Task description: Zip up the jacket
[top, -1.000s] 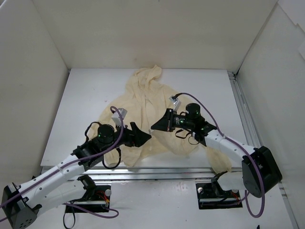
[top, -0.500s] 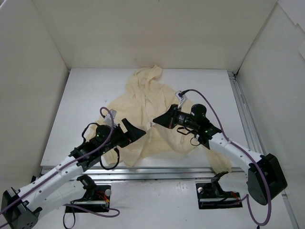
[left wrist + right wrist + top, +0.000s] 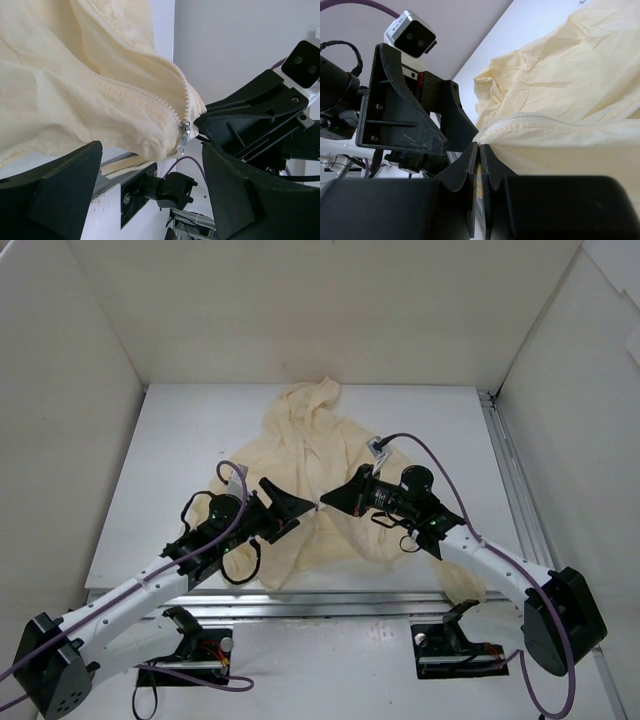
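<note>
The pale yellow-cream hooded jacket point(image 3: 305, 455) lies spread on the white table, hood at the far end. My right gripper point(image 3: 324, 505) is shut on the jacket's bottom edge beside the zipper and holds it lifted; in the right wrist view its fingertips point(image 3: 479, 148) pinch the hem just under the zipper teeth. My left gripper point(image 3: 297, 510) is open, facing the right one a short way off. In the left wrist view the small metallic zipper pull point(image 3: 184, 131) hangs at the bottom of the zipper, above the gap of the open left gripper point(image 3: 152, 192) and touching neither finger.
White walls enclose the table on three sides. A metal rail point(image 3: 330, 595) runs along the near edge, and a sleeve point(image 3: 462, 580) hangs over it at the right. The arm bases point(image 3: 190, 645) sit below the rail.
My left gripper has turned but barely moved, still near the lifted hem, with its jaws open. My right gripper still holds the hem and has shifted only slightly.
</note>
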Controlling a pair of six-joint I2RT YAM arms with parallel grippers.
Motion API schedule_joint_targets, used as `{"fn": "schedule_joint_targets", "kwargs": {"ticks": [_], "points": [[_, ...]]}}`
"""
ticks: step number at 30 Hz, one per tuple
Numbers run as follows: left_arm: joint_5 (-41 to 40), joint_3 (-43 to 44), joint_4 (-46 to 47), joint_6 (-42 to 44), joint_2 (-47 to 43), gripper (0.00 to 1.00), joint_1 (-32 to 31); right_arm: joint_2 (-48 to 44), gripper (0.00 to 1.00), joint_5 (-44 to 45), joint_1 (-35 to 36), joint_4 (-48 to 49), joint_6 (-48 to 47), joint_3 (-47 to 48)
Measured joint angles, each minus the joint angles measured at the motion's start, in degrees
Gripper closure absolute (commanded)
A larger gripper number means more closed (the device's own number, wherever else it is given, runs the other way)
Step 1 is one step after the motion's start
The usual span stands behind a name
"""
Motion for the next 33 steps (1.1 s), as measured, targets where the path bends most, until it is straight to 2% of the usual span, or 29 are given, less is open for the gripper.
{"fn": "schedule_joint_targets", "kwargs": {"ticks": [15, 22, 33], "points": [[-0.04, -3.41, 8.35, -0.13, 0.33, 0.34, 0.33, -0.59, 1.00, -0.02, 0.02, 0.33, 0.09, -0.04], [-0.09, -5.20, 12.81, 0.00, 0.72, 0.35, 0.35, -0.59, 1.00, -0.04, 0.02, 0.33, 0.28, -0.04], [0.02, -5.62, 14.99, 0.09, 3.48, 0.38, 0.39, -0.61, 1.00, -0.09, 0.02, 0.37, 0.90, -0.04]]}}
